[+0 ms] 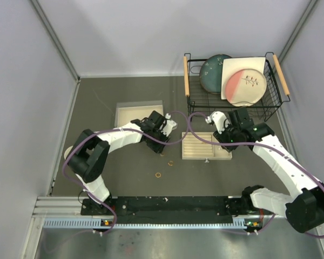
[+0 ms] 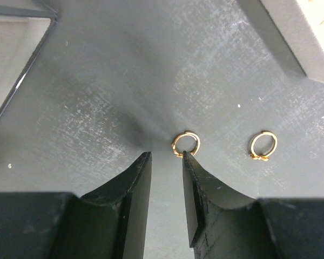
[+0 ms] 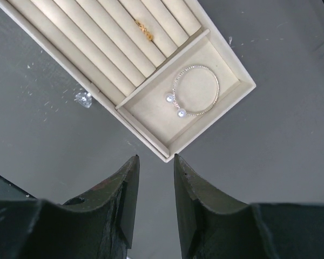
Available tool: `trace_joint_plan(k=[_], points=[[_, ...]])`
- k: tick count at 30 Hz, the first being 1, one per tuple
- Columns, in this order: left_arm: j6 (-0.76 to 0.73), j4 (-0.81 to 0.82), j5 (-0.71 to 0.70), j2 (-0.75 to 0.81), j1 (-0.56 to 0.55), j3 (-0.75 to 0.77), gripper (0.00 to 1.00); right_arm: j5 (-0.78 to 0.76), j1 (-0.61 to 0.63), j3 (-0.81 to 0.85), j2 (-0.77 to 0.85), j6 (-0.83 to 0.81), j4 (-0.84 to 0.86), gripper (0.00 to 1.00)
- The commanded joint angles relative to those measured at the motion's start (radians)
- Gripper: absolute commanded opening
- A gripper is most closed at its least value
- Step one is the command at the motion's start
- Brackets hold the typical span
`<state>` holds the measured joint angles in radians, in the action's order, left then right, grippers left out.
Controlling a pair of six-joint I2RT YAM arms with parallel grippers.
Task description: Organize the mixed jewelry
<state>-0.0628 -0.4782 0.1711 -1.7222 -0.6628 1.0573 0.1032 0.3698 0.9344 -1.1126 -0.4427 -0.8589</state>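
Job: put the loose jewelry in its places in the beige tray.
Done so far: one gold ring in the slot stands between the soft rolls. The silver bracelet, with two pearl ends, lies in the flat box part of the tray.
Left to do: at least two rings lie flat on the dark table, outside the tray.
Near gold ring: it lies right at the tip of one finger of the left gripper. It is off to one side of the gap, not inside it.
Other gold ring: it lies a bit further along the same side, apart from the first ring.
Left fingers: a little apart, with nothing between them.
Right gripper: it hangs over the table just off the tray's corner. Its fingers are a little apart and hold nothing.
Step now: I think the left gripper is about to pick up the near ring.
How to do it well: slide sideways until the ring sits in the gap. Go down to the table and close softly.
Watch out: the ring is thin and flat, so it could slip or flick away. Try not to bump the other ring.
Small clear bit: it lies on the table beside the tray, too tiny to name.
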Motion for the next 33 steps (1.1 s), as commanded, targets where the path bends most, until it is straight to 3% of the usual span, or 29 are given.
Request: trace_joint_plan(k=[1, 33], points=[[0.015, 0.015, 0.033, 0.058, -0.004, 0.040, 0.36, 0.016, -0.008, -0.008, 0.017, 0.013, 0.020, 0.33], [0.049, 0.043, -0.031, -0.022, -0.024, 0.013, 0.37, 0.018, -0.006, -0.031, 0.020, 0.012, 0.026, 0.33]])
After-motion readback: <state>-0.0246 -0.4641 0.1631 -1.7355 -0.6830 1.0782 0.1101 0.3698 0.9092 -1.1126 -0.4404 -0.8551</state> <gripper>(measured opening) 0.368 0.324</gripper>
